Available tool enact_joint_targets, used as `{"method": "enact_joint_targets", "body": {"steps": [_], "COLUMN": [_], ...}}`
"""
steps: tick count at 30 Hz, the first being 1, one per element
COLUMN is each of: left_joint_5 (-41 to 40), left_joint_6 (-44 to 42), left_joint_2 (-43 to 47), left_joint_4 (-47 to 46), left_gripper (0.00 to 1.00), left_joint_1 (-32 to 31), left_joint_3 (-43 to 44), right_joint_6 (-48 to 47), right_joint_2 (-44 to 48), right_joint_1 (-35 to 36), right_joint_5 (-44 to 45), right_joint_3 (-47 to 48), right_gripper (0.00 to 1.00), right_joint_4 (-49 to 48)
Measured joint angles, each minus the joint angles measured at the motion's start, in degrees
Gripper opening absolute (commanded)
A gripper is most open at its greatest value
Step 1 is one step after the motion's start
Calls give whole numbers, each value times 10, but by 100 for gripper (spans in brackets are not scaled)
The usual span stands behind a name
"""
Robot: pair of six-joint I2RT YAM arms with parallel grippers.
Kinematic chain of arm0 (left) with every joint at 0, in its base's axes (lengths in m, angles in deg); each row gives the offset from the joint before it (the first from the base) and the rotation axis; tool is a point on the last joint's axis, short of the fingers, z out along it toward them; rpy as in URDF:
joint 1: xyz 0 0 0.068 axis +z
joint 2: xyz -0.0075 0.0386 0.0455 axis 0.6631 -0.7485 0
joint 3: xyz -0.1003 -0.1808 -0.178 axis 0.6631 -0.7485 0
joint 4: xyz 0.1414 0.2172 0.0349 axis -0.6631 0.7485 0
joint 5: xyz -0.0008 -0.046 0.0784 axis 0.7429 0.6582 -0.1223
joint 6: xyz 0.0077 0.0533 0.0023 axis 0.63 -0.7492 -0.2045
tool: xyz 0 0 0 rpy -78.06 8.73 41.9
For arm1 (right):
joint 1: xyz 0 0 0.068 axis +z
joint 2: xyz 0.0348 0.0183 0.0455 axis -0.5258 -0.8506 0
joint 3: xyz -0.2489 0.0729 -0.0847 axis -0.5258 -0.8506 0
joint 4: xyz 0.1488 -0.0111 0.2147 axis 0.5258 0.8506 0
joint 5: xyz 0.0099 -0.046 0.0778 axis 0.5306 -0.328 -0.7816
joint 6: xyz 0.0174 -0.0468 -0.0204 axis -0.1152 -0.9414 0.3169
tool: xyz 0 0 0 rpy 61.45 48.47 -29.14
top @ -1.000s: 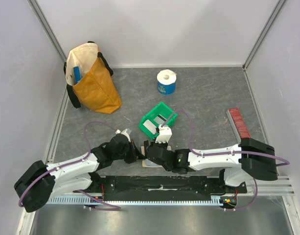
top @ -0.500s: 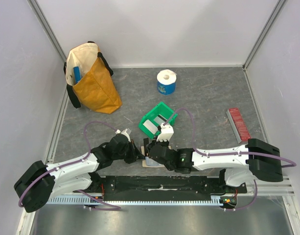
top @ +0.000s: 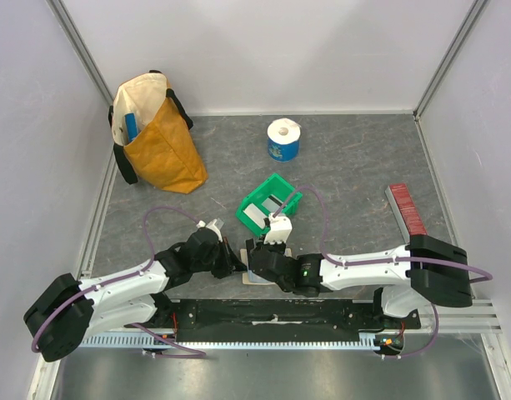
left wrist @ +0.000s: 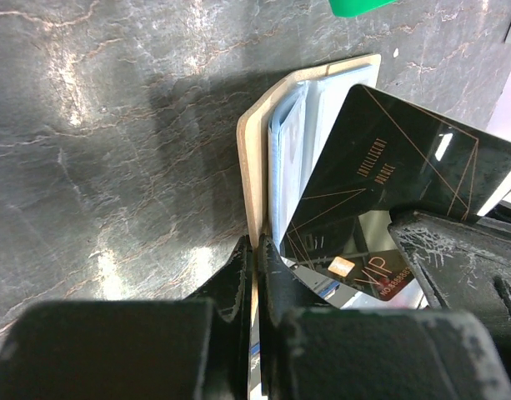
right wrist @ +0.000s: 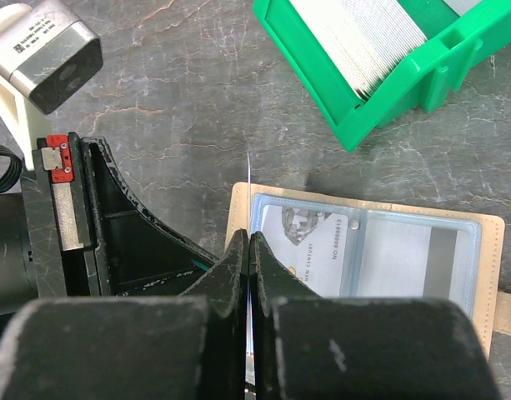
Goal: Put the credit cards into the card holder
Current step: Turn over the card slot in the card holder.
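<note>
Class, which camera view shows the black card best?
Left wrist: the black card shows its printed face. The right wrist sees only its thin edge; in the top external view it's just a small dark strip.

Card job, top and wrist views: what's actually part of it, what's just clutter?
Job: card holder, pinched by left gripper; dark card in right gripper; pale cards in green bin.
Clutter: yellow bag, paper roll, red ridged strip.
</note>
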Motion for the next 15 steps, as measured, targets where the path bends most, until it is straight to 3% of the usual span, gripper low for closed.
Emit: {"method": "enact_joint_targets", "body": {"steps": [15], "left_joint_5": [0], "left_joint_6": [0], "left_joint_2": [0], "left_joint_4": [3], "left_gripper": [2], "left_joint_1": [0], "left_joint_3": [0], "right_joint_6": [-8], "right_joint_2": [-32], "right_joint_1": [5], "right_joint_5": [2], "right_joint_3": [33], "right_gripper": [0], "right_joint_4": [35]}}
